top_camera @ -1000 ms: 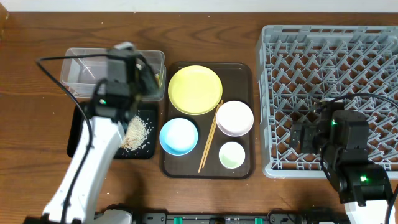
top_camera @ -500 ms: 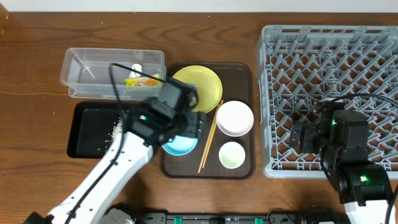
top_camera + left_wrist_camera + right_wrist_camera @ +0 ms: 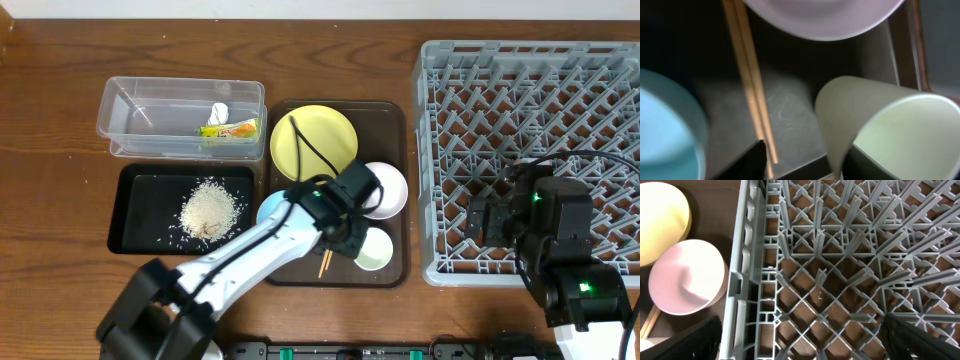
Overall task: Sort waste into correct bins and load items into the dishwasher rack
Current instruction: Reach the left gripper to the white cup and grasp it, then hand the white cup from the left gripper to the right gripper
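The left hand is hanging low over the brown tray on the worktop, spread and gripping nothing. One dark finger is showing at 7 o'clock in its wrist view, and a second dark shape at 5 o'clock, by the mouth of the green cup, is probably the other. The cup is sitting in the tray's 4 o'clock corner, and its near wall is lying in the gap between those fingers, so the cup seems the likelier target. The chopsticks are crowding that same gap. Their long axis is running roughly 12 to 6 in the wrist view, slanting 1 to 7 from overhead, and their lower ends are stopping just beside the 7 o'clock finger. The pink bowl is lying at 12 and the blue bowl at 9. The dishwasher rack is waiting at 3 o'clock of the cup. The right hand is hovering over the rack's near edge, fingers wide apart and empty. It is farther from the cup than the left hand.
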Motion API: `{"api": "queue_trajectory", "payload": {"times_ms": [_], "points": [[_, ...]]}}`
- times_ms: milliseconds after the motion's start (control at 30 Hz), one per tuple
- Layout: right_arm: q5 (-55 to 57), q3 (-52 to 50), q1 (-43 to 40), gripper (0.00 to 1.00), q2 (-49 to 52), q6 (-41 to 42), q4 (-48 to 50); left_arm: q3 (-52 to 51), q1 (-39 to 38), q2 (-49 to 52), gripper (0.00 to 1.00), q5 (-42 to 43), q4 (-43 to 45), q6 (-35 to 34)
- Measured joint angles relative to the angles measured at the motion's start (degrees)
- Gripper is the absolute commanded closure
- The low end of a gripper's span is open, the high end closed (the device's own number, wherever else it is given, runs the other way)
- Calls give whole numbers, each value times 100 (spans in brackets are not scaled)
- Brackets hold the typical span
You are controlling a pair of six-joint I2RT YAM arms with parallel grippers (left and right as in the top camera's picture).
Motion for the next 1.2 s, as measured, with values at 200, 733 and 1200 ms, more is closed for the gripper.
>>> {"api": "queue_trajectory", "payload": {"times_ms": [200,733,1200], "points": [[0,0,0,1,0,0,-17,0,-39,216,94,26,46,-15],[-70,2,0,1,0,0,221,72,1541,-957,94,962,439,-7],[-4072,2,2,1,955,-1285,649,153,2922,179,94,6008,3018,-1036]]}}
